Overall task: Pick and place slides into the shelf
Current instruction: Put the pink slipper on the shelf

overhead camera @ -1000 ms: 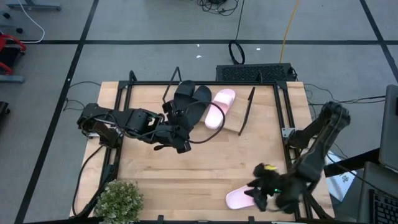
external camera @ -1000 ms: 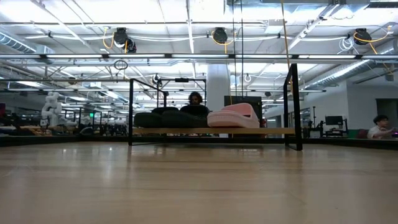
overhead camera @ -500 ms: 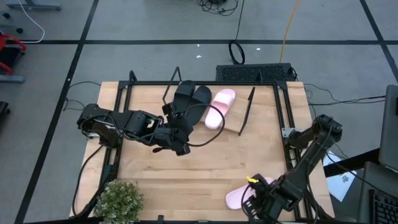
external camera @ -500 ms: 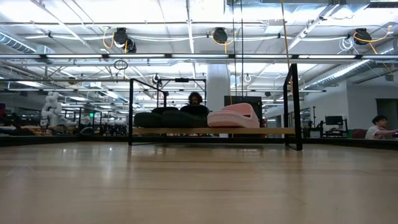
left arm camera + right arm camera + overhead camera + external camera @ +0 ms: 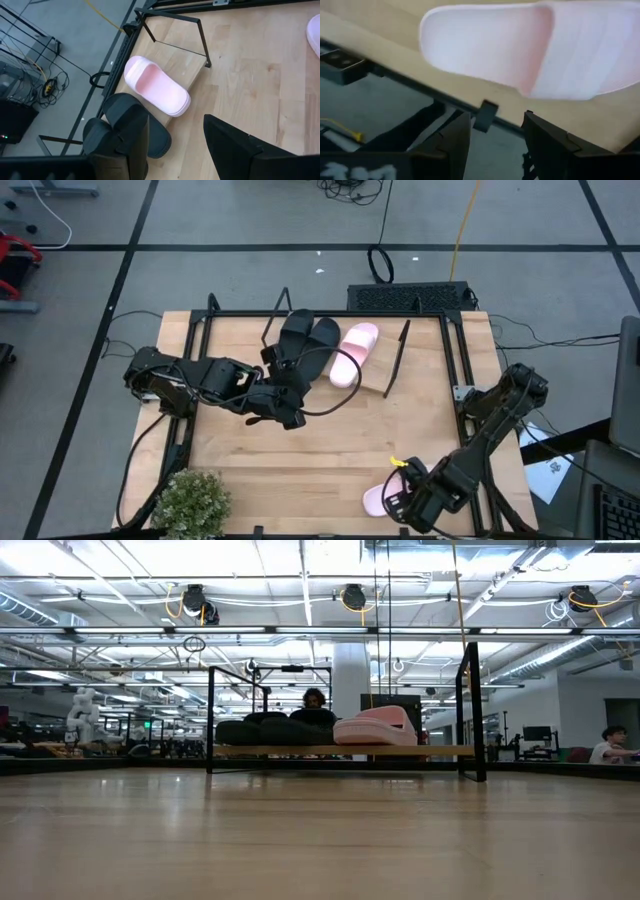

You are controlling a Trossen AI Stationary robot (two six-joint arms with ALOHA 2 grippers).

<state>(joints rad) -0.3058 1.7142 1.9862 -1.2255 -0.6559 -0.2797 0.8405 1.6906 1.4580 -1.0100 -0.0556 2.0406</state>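
Note:
The shelf [image 5: 376,376] stands at the table's far middle, a tilted plank on black wire frames. Two black slides [image 5: 303,340] and one pink slide [image 5: 353,352] lie on it side by side; the low view shows them on the plank [image 5: 340,751]. My left gripper [image 5: 285,408] hovers open just in front of the shelf's left part, holding nothing; its wrist view shows the shelved pink slide [image 5: 157,86] and a black slide [image 5: 159,142]. A second pink slide [image 5: 376,500] lies flat on the table near the front right edge. My right gripper [image 5: 405,495] hangs open over it, pointing down.
A potted green plant [image 5: 190,502] stands at the table's near left corner. The pink slide [image 5: 530,50] lies close to the table's near edge [image 5: 470,95], with floor beyond. Bare wood lies between the shelf and the front edge.
My right gripper has sunk toward the pink slide at the near right, shifted a little toward the table's near edge and rolled about its own axis, staying open. The slide has not moved.

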